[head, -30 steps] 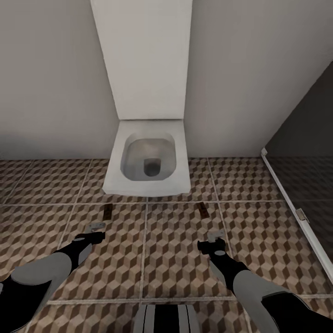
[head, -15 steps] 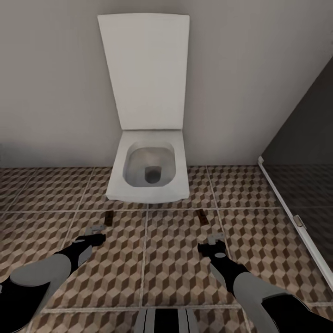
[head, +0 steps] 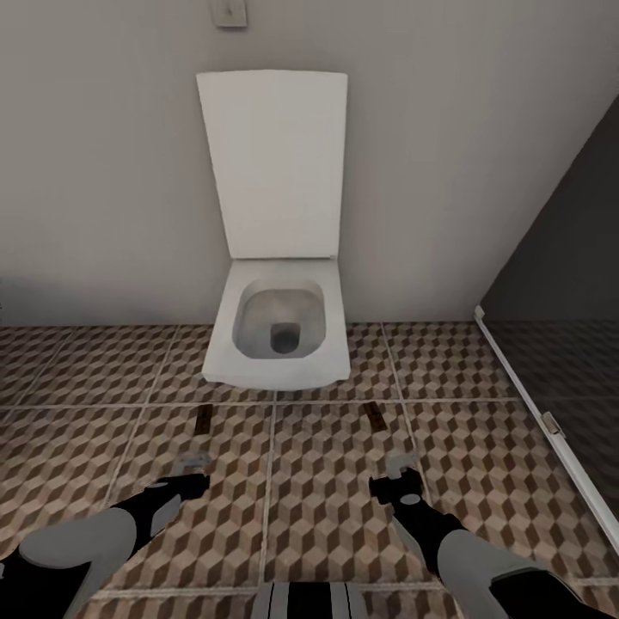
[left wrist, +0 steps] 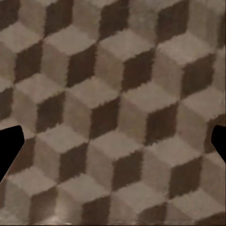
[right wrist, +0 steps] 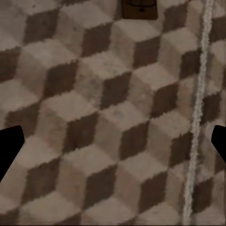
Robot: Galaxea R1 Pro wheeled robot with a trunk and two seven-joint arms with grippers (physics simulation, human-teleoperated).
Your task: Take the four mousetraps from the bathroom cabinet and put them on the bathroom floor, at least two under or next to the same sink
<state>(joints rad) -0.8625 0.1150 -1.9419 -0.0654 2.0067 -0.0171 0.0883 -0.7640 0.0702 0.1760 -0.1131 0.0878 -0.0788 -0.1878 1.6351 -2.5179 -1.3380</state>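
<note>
Two mousetraps lie flat on the bathroom floor (head: 327,481) just in front of a toilet: one mousetrap (head: 205,419) to the left, the other mousetrap (head: 374,415) to the right. My left gripper (head: 193,468) hovers low over the tiles a short way behind the left one, open and empty. My right gripper (head: 400,471) is a short way behind the right one, also open and empty. In the right wrist view that mousetrap (right wrist: 140,8) shows beyond the spread fingertips (right wrist: 9,146). The left wrist view has patterned tile between the open fingertips (left wrist: 9,146). The cabinet and the sink are out of view.
A white toilet (head: 277,335) with its lid up stands against the grey wall, straight ahead. A dark glass partition with a white bottom rail (head: 537,421) runs along the right. A pale grout line (right wrist: 197,117) runs near the right gripper.
The whole picture has shifted downward, so the camera has moved and more of the wall and toilet lid shows. My left gripper has drawn slightly back from its trap. Both traps stay put.
</note>
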